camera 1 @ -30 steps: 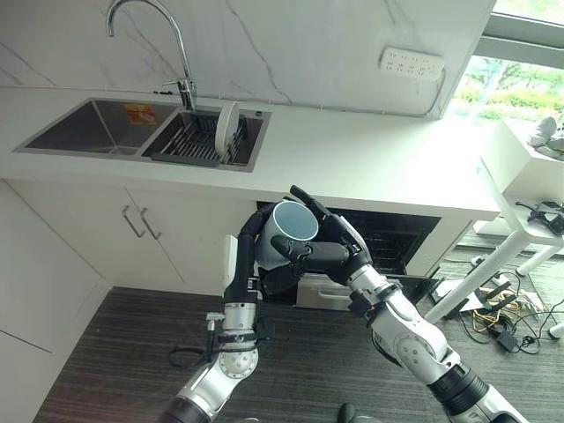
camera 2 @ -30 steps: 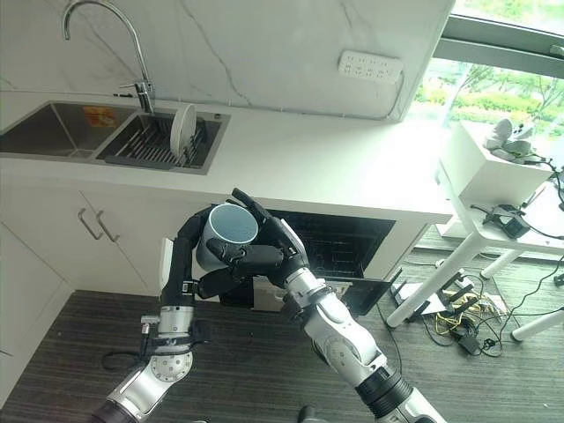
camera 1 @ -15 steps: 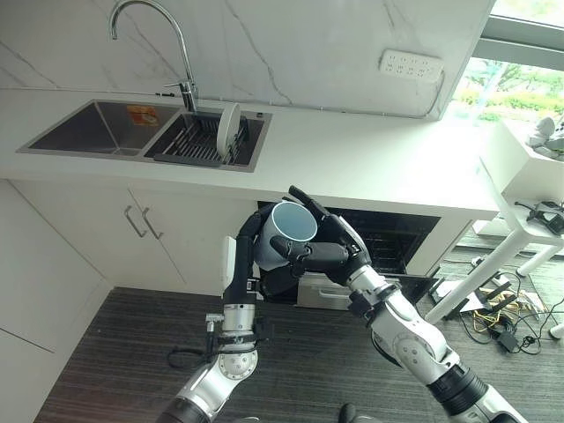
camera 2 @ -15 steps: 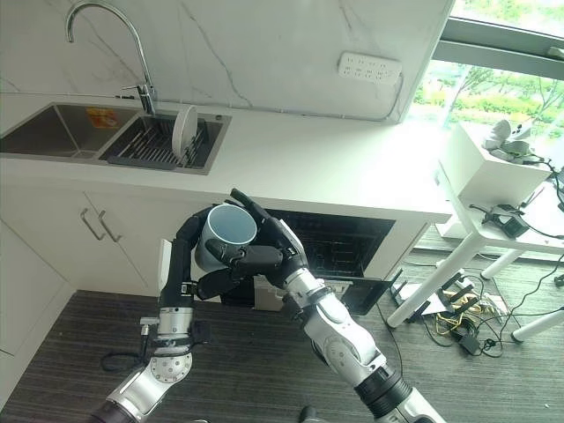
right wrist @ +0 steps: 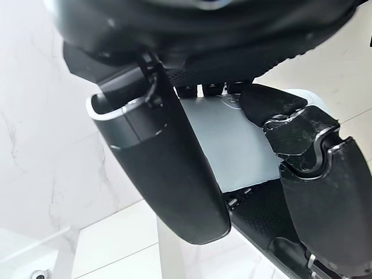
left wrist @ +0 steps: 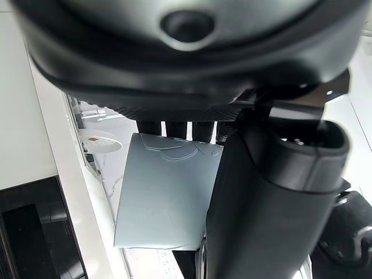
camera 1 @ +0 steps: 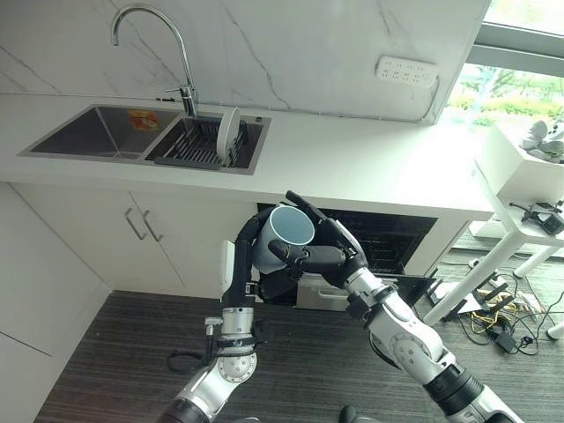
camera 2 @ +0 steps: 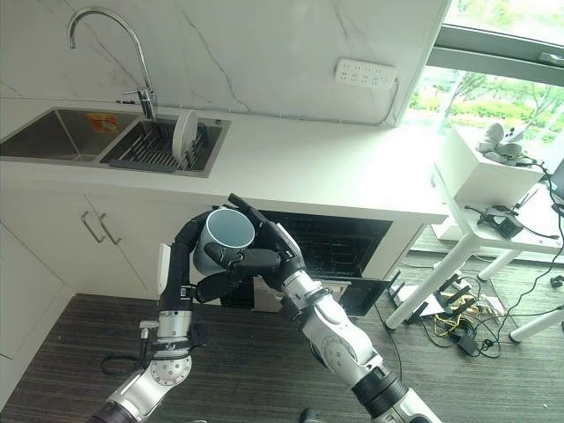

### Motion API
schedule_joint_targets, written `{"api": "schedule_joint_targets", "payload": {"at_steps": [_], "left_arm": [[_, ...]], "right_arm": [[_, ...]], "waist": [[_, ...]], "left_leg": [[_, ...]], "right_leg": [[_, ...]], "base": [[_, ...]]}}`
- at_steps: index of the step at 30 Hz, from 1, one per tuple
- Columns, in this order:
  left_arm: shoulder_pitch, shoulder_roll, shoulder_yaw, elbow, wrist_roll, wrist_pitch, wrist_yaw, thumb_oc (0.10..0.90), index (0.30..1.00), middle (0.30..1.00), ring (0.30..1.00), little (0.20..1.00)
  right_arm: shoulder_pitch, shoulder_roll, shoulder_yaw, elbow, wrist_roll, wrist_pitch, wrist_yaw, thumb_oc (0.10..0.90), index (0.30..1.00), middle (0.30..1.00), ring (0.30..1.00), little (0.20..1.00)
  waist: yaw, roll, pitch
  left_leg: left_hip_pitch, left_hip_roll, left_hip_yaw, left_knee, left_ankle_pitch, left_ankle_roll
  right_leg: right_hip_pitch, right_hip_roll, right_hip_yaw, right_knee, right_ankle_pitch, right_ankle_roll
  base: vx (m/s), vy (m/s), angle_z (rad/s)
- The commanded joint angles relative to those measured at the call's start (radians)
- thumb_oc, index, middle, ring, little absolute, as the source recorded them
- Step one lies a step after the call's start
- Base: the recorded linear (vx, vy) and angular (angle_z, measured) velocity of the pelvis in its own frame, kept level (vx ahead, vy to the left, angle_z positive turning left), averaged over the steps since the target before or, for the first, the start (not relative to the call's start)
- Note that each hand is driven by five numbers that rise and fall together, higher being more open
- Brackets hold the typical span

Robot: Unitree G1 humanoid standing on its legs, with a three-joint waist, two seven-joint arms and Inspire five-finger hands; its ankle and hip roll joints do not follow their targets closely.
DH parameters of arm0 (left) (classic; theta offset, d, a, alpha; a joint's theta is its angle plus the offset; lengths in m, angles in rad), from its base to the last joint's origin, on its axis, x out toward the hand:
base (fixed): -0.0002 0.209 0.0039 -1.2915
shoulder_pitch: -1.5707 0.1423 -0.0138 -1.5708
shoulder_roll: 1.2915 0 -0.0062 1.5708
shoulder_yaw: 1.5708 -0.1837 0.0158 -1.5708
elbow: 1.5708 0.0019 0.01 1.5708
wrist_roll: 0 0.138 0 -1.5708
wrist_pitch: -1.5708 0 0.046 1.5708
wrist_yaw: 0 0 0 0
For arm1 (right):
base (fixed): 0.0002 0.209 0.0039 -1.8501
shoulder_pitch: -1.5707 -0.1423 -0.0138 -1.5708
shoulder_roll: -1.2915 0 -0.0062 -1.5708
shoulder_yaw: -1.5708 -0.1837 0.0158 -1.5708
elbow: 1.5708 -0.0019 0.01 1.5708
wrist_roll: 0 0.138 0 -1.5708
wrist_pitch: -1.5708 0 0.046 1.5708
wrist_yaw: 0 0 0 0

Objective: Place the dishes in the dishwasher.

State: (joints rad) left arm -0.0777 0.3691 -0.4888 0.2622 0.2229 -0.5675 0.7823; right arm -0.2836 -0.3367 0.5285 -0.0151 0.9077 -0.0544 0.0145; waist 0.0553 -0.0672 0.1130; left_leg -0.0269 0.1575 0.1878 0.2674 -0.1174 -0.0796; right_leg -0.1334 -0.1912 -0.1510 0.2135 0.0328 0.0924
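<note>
The left hand holds one light blue cup (camera 1: 287, 236) up in the air, near the white counter (camera 1: 370, 163) and in front of the open dishwasher (camera 1: 388, 242). The left hand (camera 1: 256, 247) wraps its fingers round the cup's left side and bottom. The right hand (camera 1: 328, 253), still open, reaches round the cup from the right, with its thumb across the near side of the rim. The cup's mouth faces up and a bit toward the camera, and its inside looks blue. Much of the cup's body is hidden by the dark fingers, so it is hard to see if it has a handle. The dishwasher is dark inside, and its racks are hard to make out. Far to the left, a white plate (camera 1: 227, 130) stands on edge in a black rack (camera 1: 189, 145) in the sink (camera 1: 97, 132), beside a curved tap (camera 1: 145, 35).
</note>
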Motion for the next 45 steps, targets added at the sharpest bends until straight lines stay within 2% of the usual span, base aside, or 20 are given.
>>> {"api": "schedule_joint_targets", "payload": {"at_steps": [1, 16, 20, 21, 22, 28, 44, 45], "left_arm": [[-0.104, -0.032, -0.031, -0.034, 0.080, -0.125, 0.044, 0.400, 0.300, 0.300, 0.300, 0.300], [-0.104, -0.029, -0.021, -0.044, 0.065, -0.121, 0.036, 0.400, 0.300, 0.300, 0.300, 0.300], [-0.104, -0.025, -0.025, -0.089, 0.056, -0.091, 0.020, 0.400, 0.300, 0.300, 0.300, 0.300], [-0.103, -0.021, -0.025, -0.107, 0.050, -0.079, 0.012, 0.400, 0.300, 0.300, 0.300, 0.300], [-0.102, -0.015, -0.020, -0.136, 0.036, -0.060, -0.005, 0.400, 0.300, 0.300, 0.300, 0.300], [-0.108, -0.005, -0.021, -0.188, 0.013, -0.017, -0.022, 0.400, 0.300, 0.300, 0.300, 0.300], [-0.112, 0.002, -0.025, -0.221, -0.001, 0.021, -0.033, 0.400, 0.300, 0.300, 0.300, 0.300], [-0.111, 0.002, -0.025, -0.222, -0.002, 0.023, -0.035, 0.413, 0.319, 0.319, 0.319, 0.319]], "right_arm": [[-0.126, 0.064, -0.052, -0.066, 0.044, -0.071, 0.066, 0.800, 0.900, 0.900, 0.900, 0.900], [-0.127, 0.064, -0.038, -0.054, 0.020, -0.053, 0.071, 0.800, 0.900, 0.900, 0.900, 0.900], [-0.127, 0.065, -0.035, -0.058, 0.014, -0.048, 0.067, 0.800, 0.900, 0.900, 0.900, 0.900], [-0.128, 0.066, -0.035, -0.058, 0.011, -0.047, 0.065, 0.712, 0.768, 0.768, 0.768, 0.768], [-0.130, 0.068, -0.034, -0.059, 0.002, -0.049, 0.061, 0.400, 0.300, 0.300, 0.300, 0.300], [-0.128, 0.074, -0.031, -0.066, -0.012, -0.053, 0.051, 0.400, 0.300, 0.300, 0.300, 0.300], [-0.123, 0.077, -0.028, -0.078, -0.016, -0.072, 0.035, 0.400, 0.300, 0.300, 0.300, 0.300], [-0.123, 0.077, -0.028, -0.077, -0.016, -0.074, 0.033, 0.400, 0.300, 0.300, 0.300, 0.300]], "waist": [[-0.001, 0.006, -0.013], [0.005, 0.003, -0.007], [0.009, 0.004, -0.005], [0.010, 0.004, -0.004], [0.013, 0.006, -0.003], [0.014, 0.010, -0.002], [0.011, 0.016, -0.002], [0.011, 0.016, -0.002]], "left_leg": [[-0.029, -0.024, -0.036, 0.033, -0.135, 0.028], [-0.029, -0.027, -0.042, 0.033, -0.134, 0.029], [-0.030, -0.027, -0.044, 0.033, -0.132, 0.030], [-0.030, -0.028, -0.046, 0.033, -0.132, 0.030], [-0.030, -0.029, -0.048, 0.033, -0.132, 0.030], [-0.030, -0.031, -0.050, 0.033, -0.131, 0.030], [-0.028, -0.027, -0.047, 0.033, -0.128, 0.028], [-0.028, -0.027, -0.047, 0.033, -0.128, 0.028]], "right_leg": [[0.071, -0.062, -0.067, 0.087, -0.195, 0.083], [0.074, -0.062, -0.069, 0.087, -0.194, 0.082], [0.075, -0.063, -0.073, 0.087, -0.196, 0.081], [0.076, -0.064, -0.074, 0.087, -0.196, 0.081], [0.077, -0.064, -0.077, 0.087, -0.196, 0.081], [0.078, -0.066, -0.079, 0.087, -0.196, 0.082], [0.082, -0.066, -0.084, 0.087, -0.199, 0.079], [0.082, -0.067, -0.085, 0.087, -0.199, 0.079]], "base": [[0.00, 0.000, 0.00], [0.00, 0.000, 0.00], [0.00, 0.000, 0.00], [0.00, 0.000, 0.00], [0.00, 0.000, 0.00], [0.00, 0.000, 0.00], [0.00, 0.000, 0.00], [0.00, 0.000, 0.00]]}}
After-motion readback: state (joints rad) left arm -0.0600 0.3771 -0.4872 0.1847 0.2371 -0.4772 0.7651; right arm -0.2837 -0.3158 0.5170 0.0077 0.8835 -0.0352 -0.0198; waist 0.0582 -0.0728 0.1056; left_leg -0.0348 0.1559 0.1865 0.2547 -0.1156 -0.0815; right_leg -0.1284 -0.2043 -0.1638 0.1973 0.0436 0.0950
